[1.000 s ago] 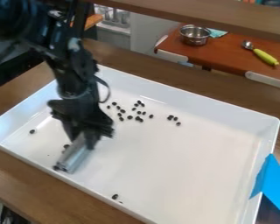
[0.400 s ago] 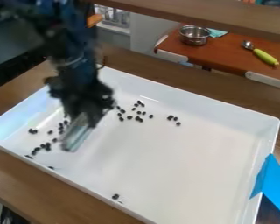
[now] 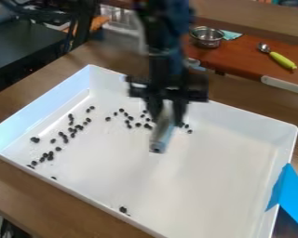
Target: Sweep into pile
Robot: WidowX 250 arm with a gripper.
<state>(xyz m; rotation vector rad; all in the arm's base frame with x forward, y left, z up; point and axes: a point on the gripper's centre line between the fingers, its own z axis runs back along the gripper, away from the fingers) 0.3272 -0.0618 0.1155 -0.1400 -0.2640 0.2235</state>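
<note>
My gripper (image 3: 167,103) hangs over the back middle of the white tray (image 3: 229,111), shut on a grey cylindrical sweeping tool (image 3: 163,135) that slants down toward the tray floor. Small dark beans (image 3: 71,130) lie in a loose band along the tray's left side. More beans (image 3: 138,124) are scattered near the back middle, just left of the tool, and a few (image 3: 187,126) show to its right. By the front wall sits a small clump (image 3: 123,209). The gripper and tool hide part of the back group.
Blue tape (image 3: 291,195) is stuck on the tray's right edge. Behind the wooden table (image 3: 15,100), a metal bowl (image 3: 206,37) and a green-handled spoon (image 3: 282,60) rest on a red-brown surface. A dark surface (image 3: 21,46) lies at the upper left.
My gripper has moved right and toward the back with the tool, from the tray's left part to its back middle. Beans on the left have come into sight.
</note>
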